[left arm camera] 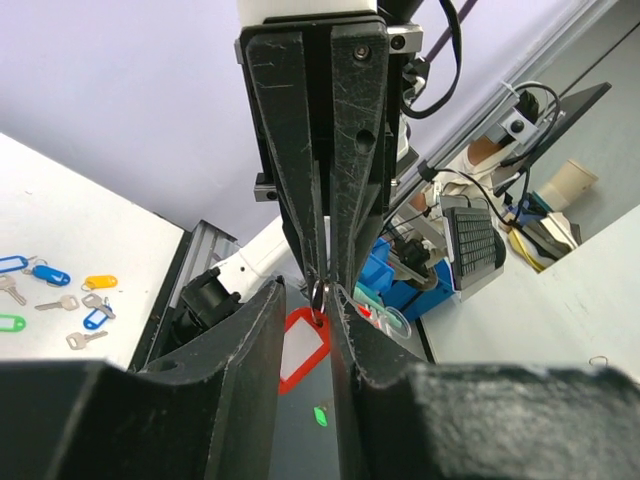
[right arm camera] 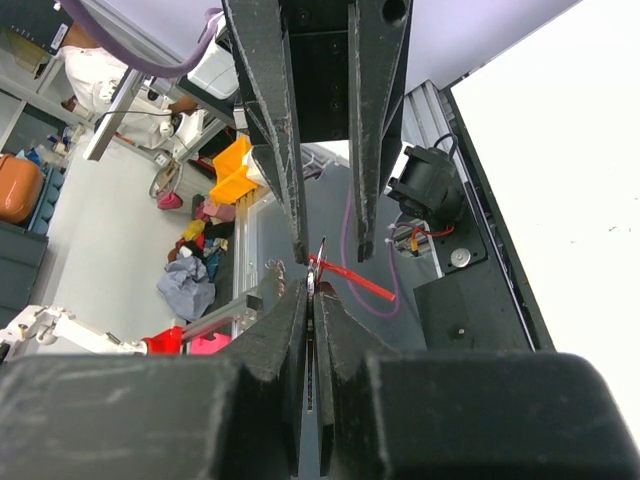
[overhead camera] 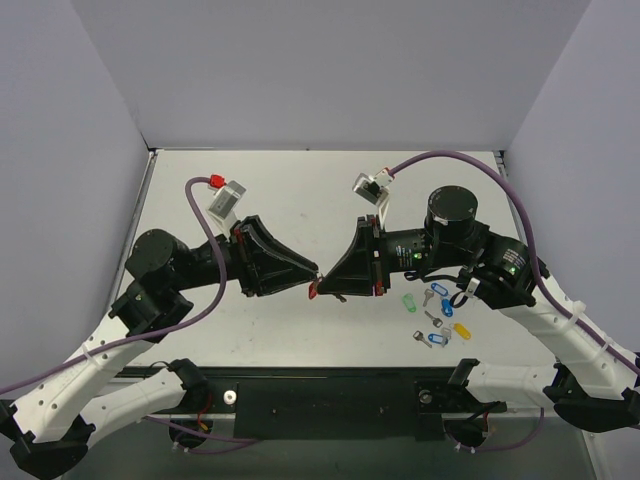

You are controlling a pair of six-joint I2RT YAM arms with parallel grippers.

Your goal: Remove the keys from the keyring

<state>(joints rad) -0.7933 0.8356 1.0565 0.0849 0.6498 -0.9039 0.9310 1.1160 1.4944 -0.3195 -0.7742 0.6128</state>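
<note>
The red key tag (left arm camera: 302, 350) hangs from its thin metal ring (left arm camera: 318, 298) in the air between both arms, above the table's middle (overhead camera: 313, 291). My right gripper (right arm camera: 315, 290) is shut on a thin silvery piece seen edge-on, the key (right arm camera: 318, 276), with the ring (right arm camera: 321, 252) sticking out past its tips and the tag (right arm camera: 352, 279) slanting away. My left gripper (left arm camera: 308, 295) meets it tip to tip (overhead camera: 314, 273). Its fingers stand a tag's width apart. The ring lies against one fingertip, and the tag shows through the gap behind them.
Loose keys with a green tag (overhead camera: 407, 301), blue tags (overhead camera: 446, 307) and a yellow tag (overhead camera: 461, 329) lie on the table under the right arm's elbow. White walls enclose the table on three sides. A black rail (overhead camera: 330, 395) runs along the near edge.
</note>
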